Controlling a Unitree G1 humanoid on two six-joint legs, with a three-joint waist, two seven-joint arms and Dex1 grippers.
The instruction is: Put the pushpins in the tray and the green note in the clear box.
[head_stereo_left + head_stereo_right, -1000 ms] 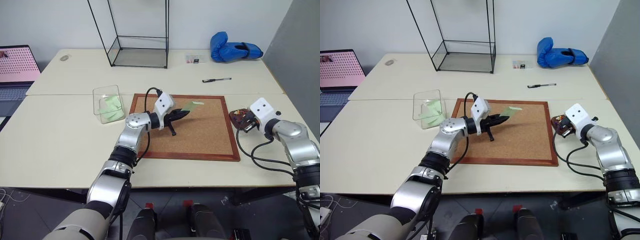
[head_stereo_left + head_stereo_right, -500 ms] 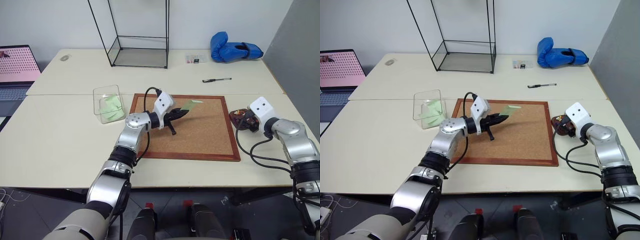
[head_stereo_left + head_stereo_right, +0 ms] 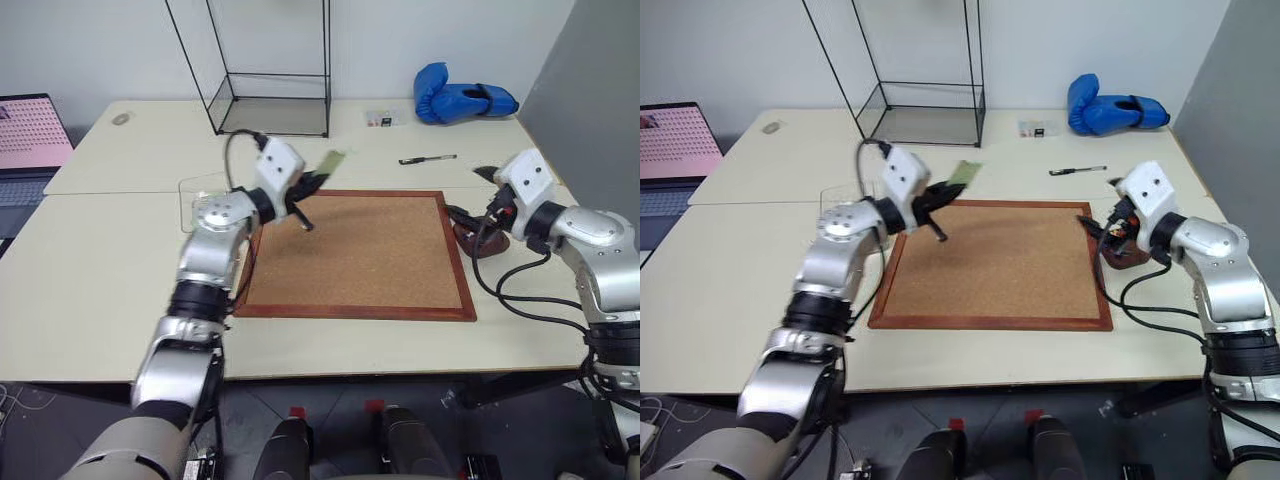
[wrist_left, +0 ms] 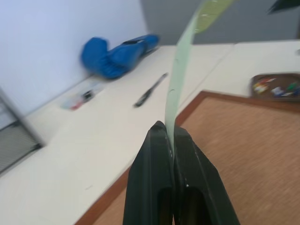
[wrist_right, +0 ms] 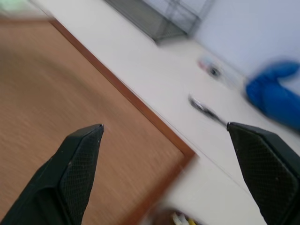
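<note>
My left gripper [image 3: 312, 183] is shut on one end of the pale green note [image 3: 331, 160], which hangs in the air above the far left corner of the corkboard [image 3: 360, 255]. In the left wrist view the green note [image 4: 180, 70] rises from between the closed fingers. The clear box [image 3: 198, 188] stands left of the board, partly behind my left arm. My right gripper [image 3: 1101, 204] is open and empty, raised just above the dark oval tray [image 3: 1121, 256] at the board's right edge. Small coloured pushpins [image 4: 275, 87] lie in the tray [image 4: 258, 78].
A tall black-wire glass case [image 3: 268, 70] stands at the back of the table. A blue boxing glove [image 3: 455, 95] and a pen [image 3: 428, 159] lie at the back right. A laptop [image 3: 30, 130] sits at the far left.
My left gripper has lifted the green note off the corkboard, up and to the left. The right gripper has opened and risen from the tray. The camera has shifted.
</note>
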